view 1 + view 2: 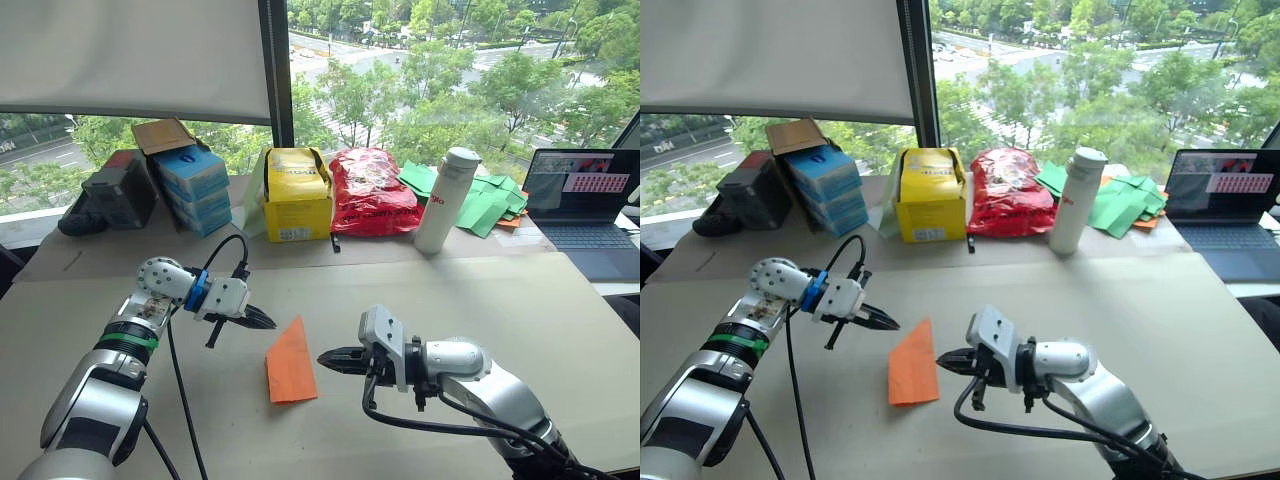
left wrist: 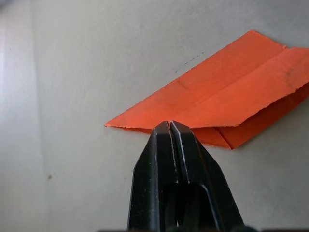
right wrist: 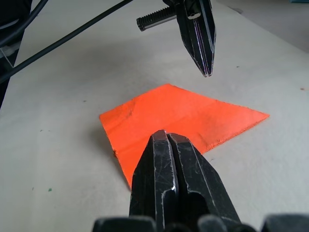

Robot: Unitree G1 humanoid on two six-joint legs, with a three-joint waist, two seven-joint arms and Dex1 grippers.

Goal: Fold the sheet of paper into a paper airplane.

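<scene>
Where the paper airplane (image 1: 291, 362) lies flat on the table (image 1: 480, 300), head views place the left gripper (image 1: 262, 320) and right gripper (image 1: 330, 357) flanking it — both closed, empty. Wrist views: closed tips may skid the thin wedge; bare table surrounds it, the clutter well beyond.

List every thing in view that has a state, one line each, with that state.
sheet of paper: folded into a pointed wedge, lying flat on the table, not held.
left gripper: shut, empty, above the table beside the paper.
right gripper: shut, empty, beside the paper.
laptop: open, screen lit.
white bottle: upright, cap on.
yellow box: upright, top open.
red plastic bag: crinkled, propped by the window.
</scene>
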